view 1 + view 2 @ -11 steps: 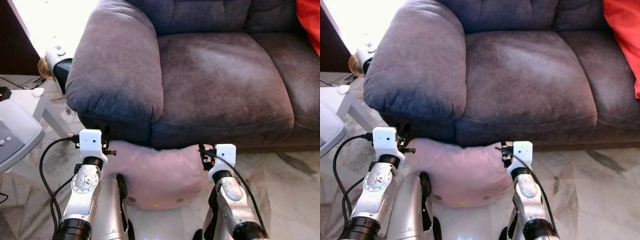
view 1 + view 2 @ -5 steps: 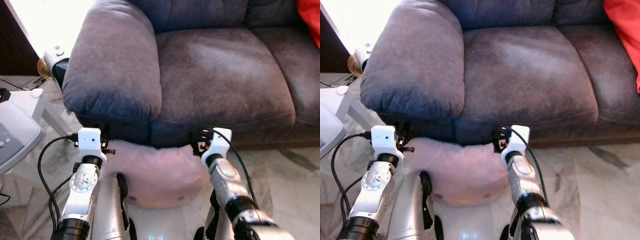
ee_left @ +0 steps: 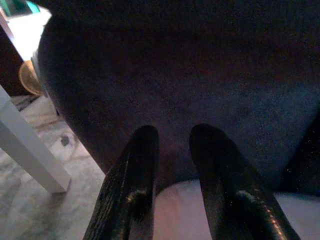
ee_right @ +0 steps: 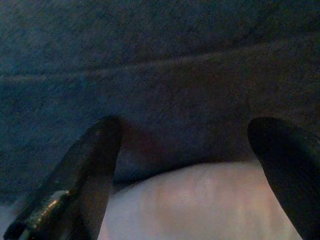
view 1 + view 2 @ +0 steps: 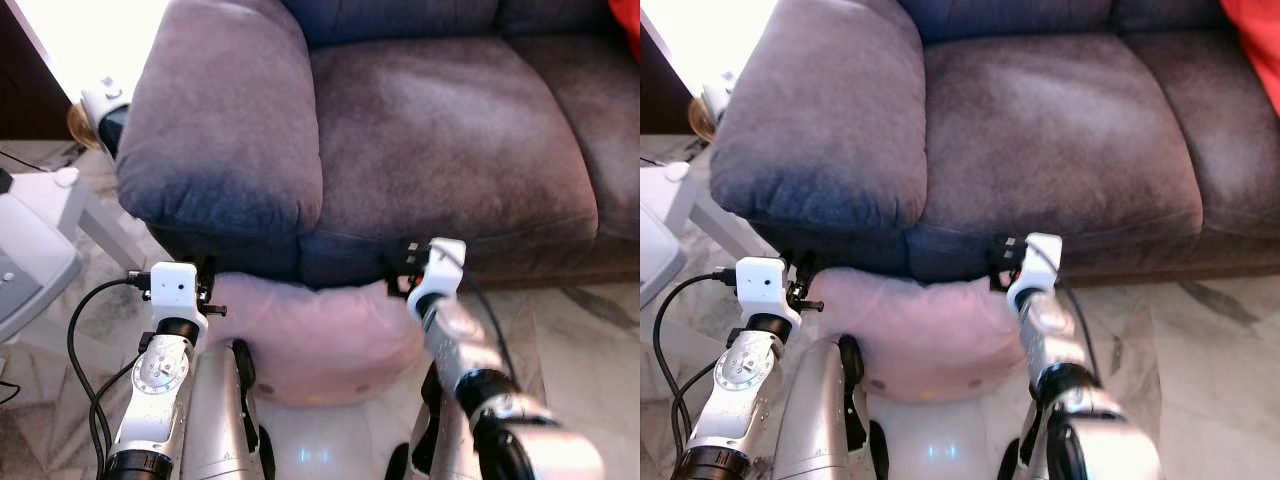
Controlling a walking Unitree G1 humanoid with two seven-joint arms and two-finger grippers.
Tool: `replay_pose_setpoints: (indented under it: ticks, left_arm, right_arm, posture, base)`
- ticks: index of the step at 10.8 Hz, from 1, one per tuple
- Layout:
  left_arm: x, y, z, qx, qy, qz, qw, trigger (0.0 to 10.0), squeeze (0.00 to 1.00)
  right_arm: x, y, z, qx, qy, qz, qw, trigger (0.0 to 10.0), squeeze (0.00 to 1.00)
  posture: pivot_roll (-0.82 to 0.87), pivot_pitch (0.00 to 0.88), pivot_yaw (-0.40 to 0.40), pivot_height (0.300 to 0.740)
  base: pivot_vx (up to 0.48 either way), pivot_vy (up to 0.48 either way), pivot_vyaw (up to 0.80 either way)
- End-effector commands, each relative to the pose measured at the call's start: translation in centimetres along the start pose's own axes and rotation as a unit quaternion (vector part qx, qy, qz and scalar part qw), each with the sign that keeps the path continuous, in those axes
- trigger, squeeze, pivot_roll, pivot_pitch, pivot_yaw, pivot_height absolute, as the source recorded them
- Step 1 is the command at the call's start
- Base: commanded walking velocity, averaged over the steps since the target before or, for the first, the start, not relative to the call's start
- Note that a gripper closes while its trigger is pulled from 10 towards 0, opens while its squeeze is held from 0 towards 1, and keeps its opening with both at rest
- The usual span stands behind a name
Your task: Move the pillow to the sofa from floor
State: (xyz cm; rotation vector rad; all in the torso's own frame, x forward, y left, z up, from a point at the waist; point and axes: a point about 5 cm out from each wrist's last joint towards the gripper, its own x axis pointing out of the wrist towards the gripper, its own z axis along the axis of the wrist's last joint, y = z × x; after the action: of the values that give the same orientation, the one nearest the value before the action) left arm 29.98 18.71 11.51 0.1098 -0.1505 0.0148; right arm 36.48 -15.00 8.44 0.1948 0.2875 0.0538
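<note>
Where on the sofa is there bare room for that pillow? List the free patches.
The seat cushion beside the armrest is bare. The next cushion is bare up to the red cushion at its far edge. It is crowded below: the pink pillow sits against the sofa front between both arms.

Head views are evenly lit and mostly sharp, with hard blown-out glare at the top-left corner behind the sofa armrest [image 5: 225, 120] and a soft sheen on the marble floor [image 5: 580, 330]. The right arm [image 5: 470, 370] is motion-smeared, its lower end out of focus. Both wrist views are dim and grainy; the sofa front [image 4: 165, 75] sits in deep shade, fingers [image 3: 135, 190] near-silhouettes.
</note>
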Motion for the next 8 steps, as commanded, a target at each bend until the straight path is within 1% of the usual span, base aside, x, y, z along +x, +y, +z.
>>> replay_pose_setpoints:
  ticks: [1,2,3,4,8]
  left_arm:
    - [-0.5,0.0,-0.1,0.002,0.007,-0.005,1.0,10.0,0.0]
    - [-0.7,-0.1,0.0,0.002,0.008,-0.007,1.0,10.0,0.0]
    - [-1.0,-0.1,0.0,0.001,0.011,-0.008,1.0,10.0,0.0]
    - [-1.3,0.1,-0.1,-0.003,0.016,-0.005,1.0,10.0,0.0]
    - [-2.3,0.5,0.2,0.0,0.026,-0.003,1.0,10.0,0.0]
  right_arm:
    - [0.0,-0.3,-0.4,0.005,0.019,-0.013,1.0,10.0,1.0]
    - [0.1,-0.3,-0.2,0.003,0.017,-0.011,1.0,10.0,1.0]
    - [0.1,-0.5,-0.2,-0.003,0.025,-0.013,1.0,10.0,0.0]
    - [0.2,-0.6,-0.3,0.013,0.036,-0.017,0.999,10.0,0.0]
    - [0.1,-1.5,-0.3,0.013,0.052,-0.039,0.998,10.0,0.0]
  posture:
    - [0.18,0.308,-0.001,0.459]
    - [0.19,0.317,-0.001,0.459]
    - [0.19,0.334,-0.003,0.459]
    - [0.19,0.349,-0.006,0.459]
    - [0.2,0.399,-0.011,0.459]
  base:
    - [0.0,0.0,0.0]
    - [0.0,0.0,0.0]
    - [0.0,0.0,0.0]
    - [0.0,0.0,0.0]
    - [0.0,0.0,0.0]
